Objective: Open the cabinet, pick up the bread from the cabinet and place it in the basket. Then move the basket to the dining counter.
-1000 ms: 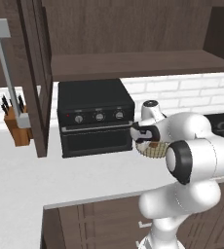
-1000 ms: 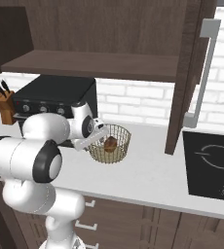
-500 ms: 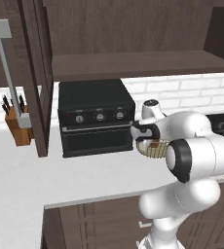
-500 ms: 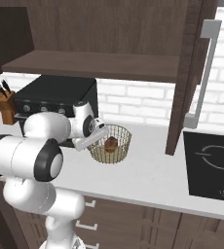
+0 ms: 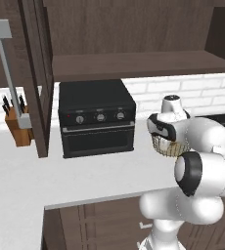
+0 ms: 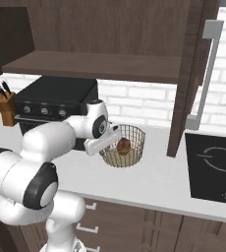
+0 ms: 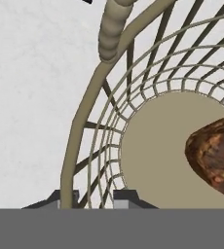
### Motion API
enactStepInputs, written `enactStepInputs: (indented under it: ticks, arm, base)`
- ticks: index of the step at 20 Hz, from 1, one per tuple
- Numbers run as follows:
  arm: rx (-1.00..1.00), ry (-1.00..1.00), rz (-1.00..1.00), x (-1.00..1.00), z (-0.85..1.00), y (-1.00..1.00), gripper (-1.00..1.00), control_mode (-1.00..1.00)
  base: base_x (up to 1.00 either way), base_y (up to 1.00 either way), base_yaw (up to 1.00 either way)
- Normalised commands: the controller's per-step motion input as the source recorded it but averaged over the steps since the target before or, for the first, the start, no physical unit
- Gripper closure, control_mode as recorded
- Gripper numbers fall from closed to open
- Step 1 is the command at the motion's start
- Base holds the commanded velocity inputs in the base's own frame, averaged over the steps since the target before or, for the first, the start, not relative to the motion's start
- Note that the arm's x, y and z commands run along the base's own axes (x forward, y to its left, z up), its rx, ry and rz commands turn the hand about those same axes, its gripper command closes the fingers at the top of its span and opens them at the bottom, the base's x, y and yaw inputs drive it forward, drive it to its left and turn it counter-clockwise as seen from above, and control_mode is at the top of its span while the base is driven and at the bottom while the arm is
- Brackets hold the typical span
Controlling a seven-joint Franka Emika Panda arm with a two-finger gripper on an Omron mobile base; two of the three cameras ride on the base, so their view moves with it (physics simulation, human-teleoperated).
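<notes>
The tan open-weave basket stands on the white worktop beside the black oven, with the golden-brown bread lying in it. My gripper reaches down over the basket's left rim. In the hand view my gripper has one dark fingertip on each side of the basket wall, closed in on it, and the bread rests on the basket floor at the right. From the left base the basket peeks out under my hand. The cabinet is open, its door swung out. The dining counter is out of view.
A black oven sits on the worktop left of the basket. A knife block stands at the far left behind the open door's handle. A black cooktop lies to the right.
The jaws have closed from wide open onto the basket's rim. The arm, basket and bread have moved a little to the right.
</notes>
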Motion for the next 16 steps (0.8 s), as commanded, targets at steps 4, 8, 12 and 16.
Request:
enactStepInputs:
  ticks: [4, 8, 12, 16]
  arm:
    - [0.00, 0.00, 0.11, -0.86, 0.92, -0.30, 1.00, -1.00]
    - [0.00, 0.00, 0.14, -0.80, 0.96, -0.01, 1.00, -1.00]
    - [0.06, 0.07, 0.09, -0.99, 0.30, 0.42, 1.00, -1.00]
    - [0.09, 0.09, 0.05, -0.68, 0.14, 0.65, 1.00, -1.00]
  base:
    - [0.00, 0.00, 0.00]
    - [0.00, 0.00, 0.00]
    - [0.00, 0.00, 0.00]
    - [0.00, 0.00, 0.00]
